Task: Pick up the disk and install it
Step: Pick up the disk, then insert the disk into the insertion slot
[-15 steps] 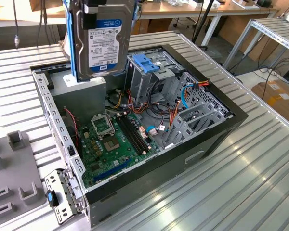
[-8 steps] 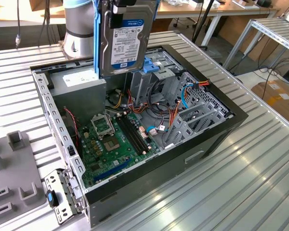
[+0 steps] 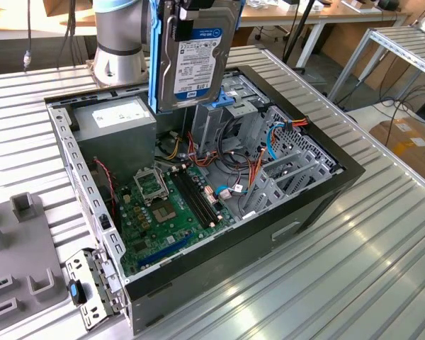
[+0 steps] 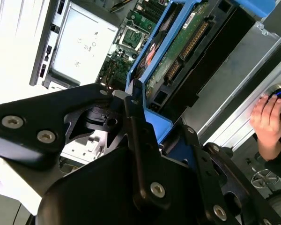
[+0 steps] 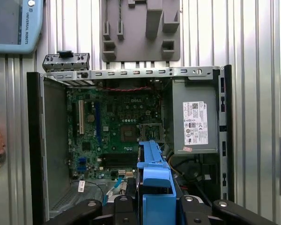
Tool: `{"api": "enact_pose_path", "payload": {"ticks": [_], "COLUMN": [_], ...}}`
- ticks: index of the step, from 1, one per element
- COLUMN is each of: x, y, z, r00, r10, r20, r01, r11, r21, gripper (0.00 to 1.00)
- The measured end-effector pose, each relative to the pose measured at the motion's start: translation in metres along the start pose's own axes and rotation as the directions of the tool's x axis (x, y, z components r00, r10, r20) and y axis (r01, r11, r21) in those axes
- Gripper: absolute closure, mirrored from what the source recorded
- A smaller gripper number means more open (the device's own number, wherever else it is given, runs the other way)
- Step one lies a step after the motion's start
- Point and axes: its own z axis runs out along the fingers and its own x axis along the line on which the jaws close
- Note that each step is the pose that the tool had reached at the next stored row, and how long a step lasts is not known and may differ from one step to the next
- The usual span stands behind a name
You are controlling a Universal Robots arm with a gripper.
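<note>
Nearest the camera in the exterior view, at the lower left of the frame, I am seeing a grey fixture block [image 3: 21,262] lying on the ribbed metal table [image 3: 354,269]. Just behind it the open computer case [image 3: 269,234] is lying on its side across the middle of the frame, its green motherboard [image 3: 163,212] facing up. Further back, in the case's upper-left part, the grey power supply box [image 3: 117,124] is sitting with its white label upward. To the exterior view's right of it the blue-topped drive cage [image 3: 216,120] is standing among red and orange cables [image 3: 258,166].

At the top centre of the frame I am holding the disk [image 3: 198,60] in the air over the far part of the case. It is hanging upright with its white and blue label facing the camera, and its blue bracket [image 3: 154,64] is running down the edge on the exterior view's left. The gripper [image 5: 155,202] is clamped on the disk: in both wrist views its black fingers [image 4: 133,122] are pressing on the bracket from either side. Behind the disk the arm's base [image 3: 120,42] is standing on the table. In the second wrist view a person's hand [image 4: 267,117] is showing beyond the case.
</note>
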Motion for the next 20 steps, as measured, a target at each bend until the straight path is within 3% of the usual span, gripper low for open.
{"api": "enact_pose_path", "payload": {"ticks": [10,20], "x": [0.0010,0.0232], "y": [-0.0003,-0.0007], "z": [0.0000,0.0007], "r00": [1.0000,1.0000], "r10": [0.000,0.000], "r20": [-0.0001,0.0001], "r01": [0.000,0.000], "r11": [1.0000,1.0000], "r21": [0.0000,0.0000], "gripper": [0.64,0.64]}}
